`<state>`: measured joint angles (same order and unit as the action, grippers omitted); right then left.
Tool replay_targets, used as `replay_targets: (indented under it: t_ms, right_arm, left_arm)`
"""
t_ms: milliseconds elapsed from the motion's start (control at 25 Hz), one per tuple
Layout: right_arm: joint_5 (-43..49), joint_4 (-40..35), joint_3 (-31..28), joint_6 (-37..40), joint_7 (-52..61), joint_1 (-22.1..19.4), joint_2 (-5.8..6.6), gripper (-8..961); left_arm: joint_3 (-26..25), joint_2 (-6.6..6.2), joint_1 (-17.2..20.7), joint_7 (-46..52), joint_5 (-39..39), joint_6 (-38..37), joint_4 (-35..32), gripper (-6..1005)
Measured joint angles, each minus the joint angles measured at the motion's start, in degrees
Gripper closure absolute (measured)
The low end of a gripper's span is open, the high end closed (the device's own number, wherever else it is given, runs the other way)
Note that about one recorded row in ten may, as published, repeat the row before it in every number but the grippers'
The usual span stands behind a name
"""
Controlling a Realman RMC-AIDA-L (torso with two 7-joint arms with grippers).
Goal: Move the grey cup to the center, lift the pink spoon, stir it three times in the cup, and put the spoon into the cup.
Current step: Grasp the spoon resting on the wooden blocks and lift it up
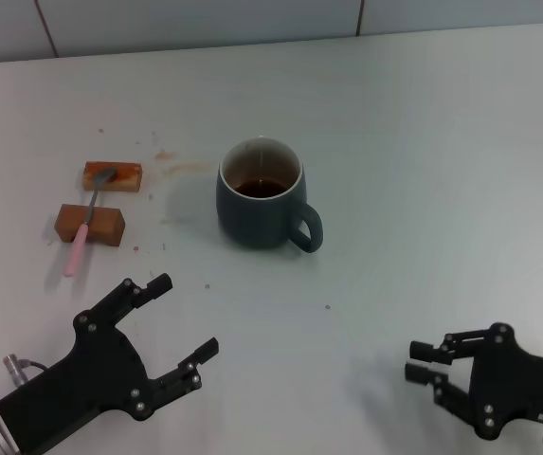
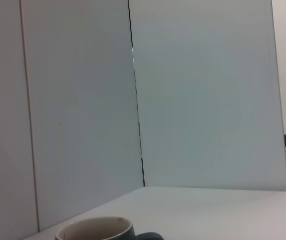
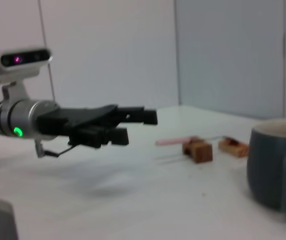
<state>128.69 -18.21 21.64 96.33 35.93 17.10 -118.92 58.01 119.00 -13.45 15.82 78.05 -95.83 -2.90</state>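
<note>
Taking the rounded dark blue-grey ceramic cup [image 1: 262, 194] as landmark: well to its left, the slim pink-handled spoon [image 1: 88, 222] lies bridged across two brown rectangular blocks [image 1: 91, 225], metal bowl on the far block, its long axis running away from the robot. The left gripper [image 1: 182, 320], fingers spread wide, hovers nearer the robot than the spoon, so it is likely the arm to take it. The cup holds dark liquid. Further right, the right gripper [image 1: 424, 362] rests low, fingers narrowly parted.
</note>
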Motion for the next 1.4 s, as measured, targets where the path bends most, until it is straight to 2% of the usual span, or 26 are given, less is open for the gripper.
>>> replay_targets:
  t_ms: [160, 360, 560, 1040, 1160, 1400]
  right_arm:
    - [0.79, -0.19, -0.46, -0.92, 0.08, -0.02, -0.09, 749]
    - [0.48, -0.29, -0.61, -0.99, -0.64, -0.22, -0.17, 542]
    - [0.42, -0.32, -0.59, -0.99, -0.64, -0.14, -0.25, 374]
    - [0.26, -0.74, -0.64, -0.78, -1.6, -0.18, -0.27, 372]
    - [0.24, -0.77, -0.64, -0.84, -1.76, -0.22, -0.31, 245]
    - [0.2, -0.78, -0.8, -0.72, -1.86, -0.24, -0.36, 243]
  left_arm:
    - [0.0, -0.07, 0.0, 0.01, 0.0, 0.0, 0.0, 174]
    - [0.0, -0.09, 0.01, 0.03, 0.0, 0.15, 0.0, 175]
    - [-0.21, -0.09, -0.07, 0.01, 0.0, 0.09, 0.0, 177]
    - [-0.86, -0.09, -0.2, 0.01, 0.0, 0.05, 0.0, 180]
    - [-1.11, -0.09, -0.2, 0.1, 0.0, 0.04, 0.0, 180]
    - [-1.23, -0.08, -0.24, 0.13, 0.0, 0.03, 0.0, 182]
